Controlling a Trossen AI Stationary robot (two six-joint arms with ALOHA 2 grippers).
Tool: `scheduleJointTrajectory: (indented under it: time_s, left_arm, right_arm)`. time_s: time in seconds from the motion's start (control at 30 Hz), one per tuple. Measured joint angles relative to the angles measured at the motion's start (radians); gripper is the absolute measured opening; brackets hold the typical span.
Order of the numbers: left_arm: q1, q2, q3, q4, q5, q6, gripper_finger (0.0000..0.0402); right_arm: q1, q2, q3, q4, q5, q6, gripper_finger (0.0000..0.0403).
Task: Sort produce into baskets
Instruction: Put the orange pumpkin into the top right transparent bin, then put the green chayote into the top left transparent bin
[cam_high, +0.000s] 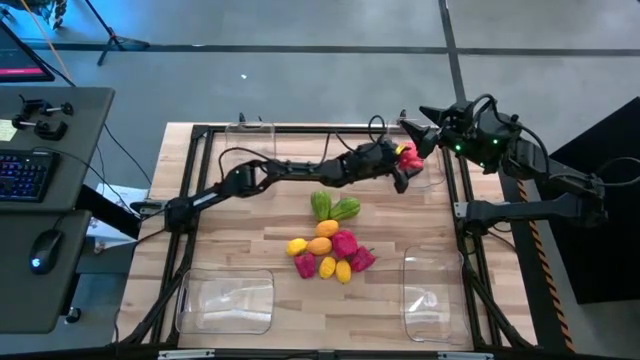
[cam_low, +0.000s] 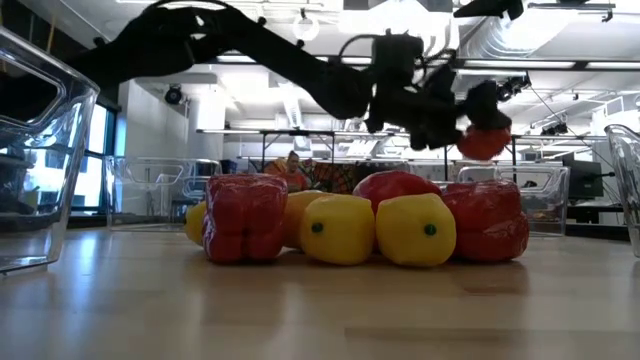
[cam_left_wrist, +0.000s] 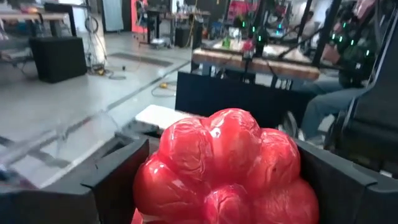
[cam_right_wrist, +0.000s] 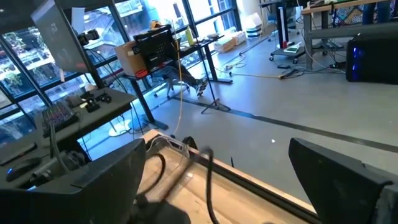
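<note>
The left gripper (cam_high: 405, 165) is extended across the table to its far right corner and is letting go of a red, lumpy produce piece (cam_high: 408, 156). The left wrist view shows it close up — the red piece (cam_left_wrist: 227, 168) fills the space between the two dark fingers (cam_left_wrist: 112, 180), with one finger on each side.

The relation that governs the coming move is gripper to basket. In the high view the red piece is over the inside of the far-right basket (cam_high: 432, 172). In the low view the piece (cam_low: 483, 140) hangs well above the table, with a clear basket (cam_low: 540, 200) below and behind it. The likely next action is to finish the release into the basket.

The right gripper (cam_high: 418, 128) rests at the far right edge, close to the same basket; its fingers (cam_right_wrist: 336, 171) stand apart with nothing between them. It is the nearer arm to this basket but is not engaged.

The remaining produce pile (cam_high: 330, 245) lies at the table centre — green, yellow, orange and magenta-pink pieces touching one another. The two near baskets (cam_high: 228, 298) (cam_high: 432, 292) appear to hold nothing.
</note>
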Motion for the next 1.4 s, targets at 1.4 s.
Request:
scheduleJointTrajectory:
  time_s: [1.4]
  left_arm:
    - [0.04,-0.553,-0.098,-1.322,-0.038,0.146,0.0397]
  right_arm:
    - [-0.001,0.005,0.001,0.027,-0.039,-0.04,0.0385]
